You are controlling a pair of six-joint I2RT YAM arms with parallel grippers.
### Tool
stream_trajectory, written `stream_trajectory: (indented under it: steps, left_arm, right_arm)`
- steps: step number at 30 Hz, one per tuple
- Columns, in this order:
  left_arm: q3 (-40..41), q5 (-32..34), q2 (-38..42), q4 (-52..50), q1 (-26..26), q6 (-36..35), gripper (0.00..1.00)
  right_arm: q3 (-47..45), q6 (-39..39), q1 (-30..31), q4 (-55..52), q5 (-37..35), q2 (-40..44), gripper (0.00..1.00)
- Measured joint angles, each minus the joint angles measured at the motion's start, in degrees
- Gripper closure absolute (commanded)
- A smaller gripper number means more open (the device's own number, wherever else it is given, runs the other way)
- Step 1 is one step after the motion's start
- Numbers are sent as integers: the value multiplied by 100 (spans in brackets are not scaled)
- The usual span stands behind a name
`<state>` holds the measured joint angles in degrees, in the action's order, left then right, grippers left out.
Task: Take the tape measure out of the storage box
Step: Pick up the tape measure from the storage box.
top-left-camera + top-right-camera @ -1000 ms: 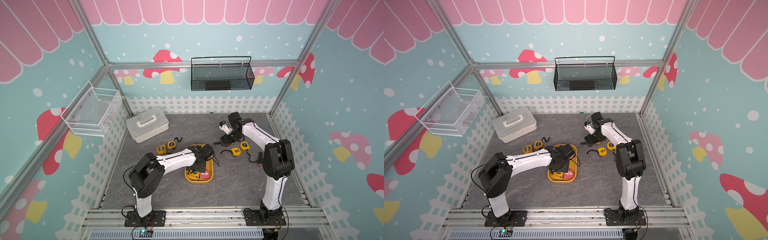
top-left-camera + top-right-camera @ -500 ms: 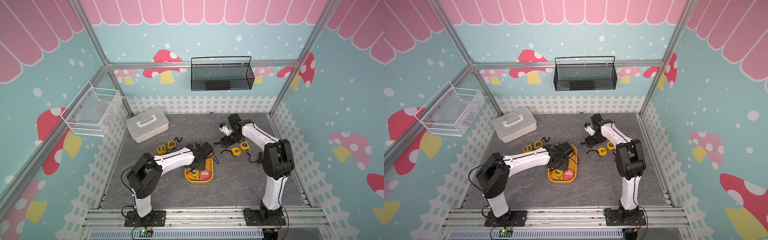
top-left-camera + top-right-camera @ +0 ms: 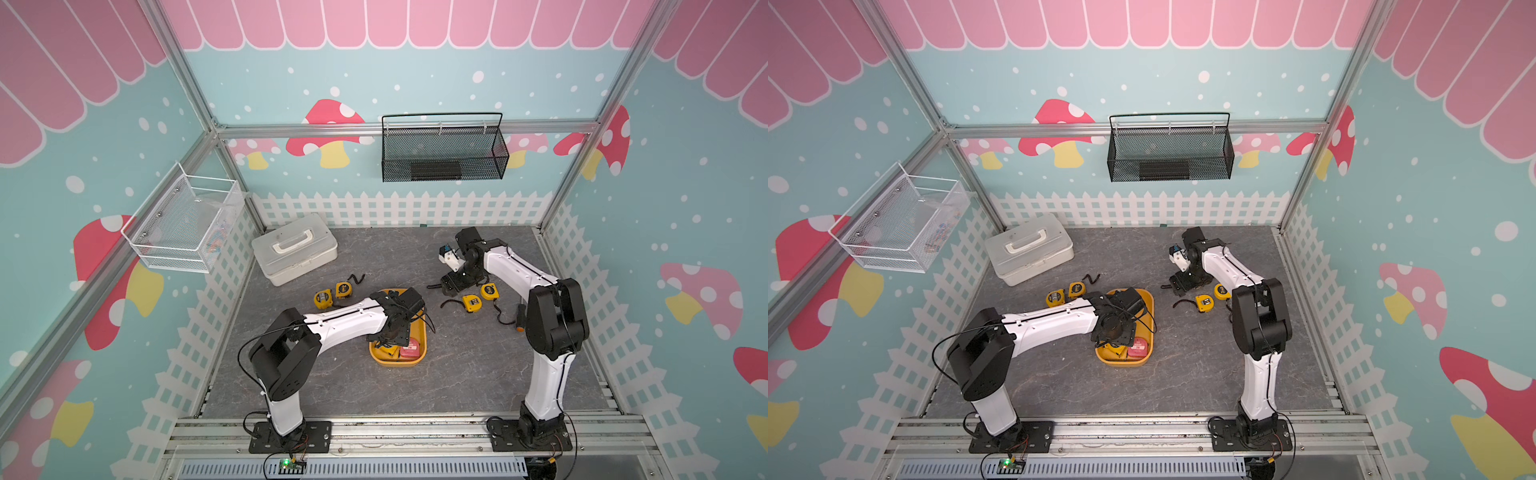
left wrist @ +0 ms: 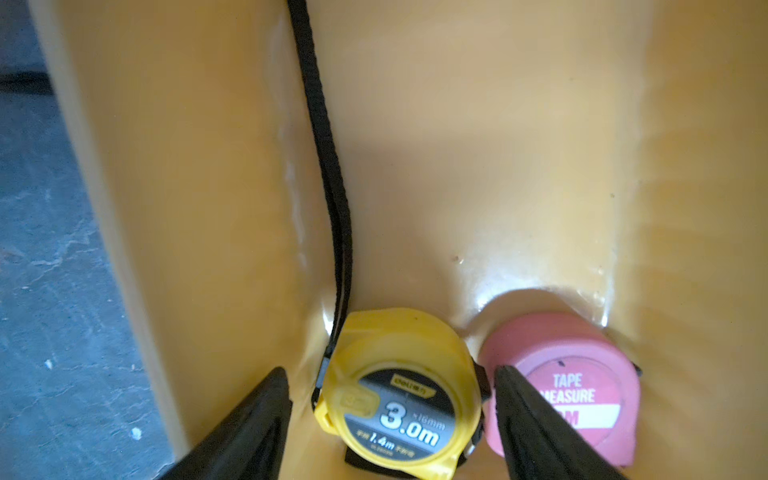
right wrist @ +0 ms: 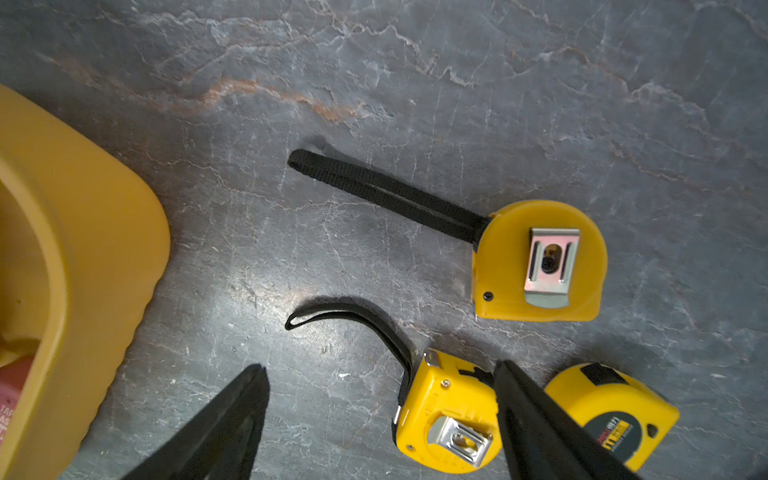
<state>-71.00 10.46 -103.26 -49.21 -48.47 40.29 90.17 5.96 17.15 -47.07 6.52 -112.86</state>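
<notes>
In both top views the storage box (image 3: 424, 332), a shallow yellow-orange tray, sits near the middle of the grey stone-patterned table (image 3: 457, 374), its long side running from 12 to 6 o'clock. Two tape measures lie flat side by side at its 6 o'clock end. One is a yellow tape measure (image 4: 401, 390) marked 3.0m. The other is a pink tape measure (image 4: 575, 386) just beside it at its 3 o'clock. The yellow one's black wrist strap (image 4: 328, 166) runs along the tray floor toward 12 o'clock, close to the 9 o'clock wall. The left gripper (image 4: 390, 370) reaches down into the tray with its jaws spread around the yellow tape measure. One finger stands clear of the case on the wall side, and the other sits in the seam between the yellow and pink cases; whether that finger touches either case cannot be told. The right gripper (image 5: 379, 365) hovers low over the table at the tray's 2 o'clock, jaws wide apart and holding nothing, with three yellow tape measures (image 5: 540, 262) lying loose near it. Two more yellow tape measures (image 3: 323, 299) rest at the tray's 10 o'clock. A white-grey lidded case (image 3: 295, 249) stands farther out at 11 o'clock.
</notes>
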Motion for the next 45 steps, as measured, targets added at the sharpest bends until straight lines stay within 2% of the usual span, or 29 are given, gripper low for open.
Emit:
stream_trajectory:
  steps: [12,15,19,29,38,45]
  left_arm:
    - [74,-170,-61,-4,-66,28,23]
    - [74,-168,-72,-4,-66,31,25]
    - [59,-166,-111,22,-70,48,34]
    - [-382,52,-455,-22,-63,-68,34]
    - [-946,264,-881,7,74,-382,34]
    - [-1145,308,-994,42,131,-568,21]
  right_arm:
    - [-22,0,0,0,0,0,14]
    - [-35,0,0,2,2,0,14]
    - [-61,0,0,2,2,0,14]
    - [-98,0,0,7,-2,0,14]
    - [-192,-2,0,31,-4,0,14]
    - [-227,0,0,46,-4,2,14]
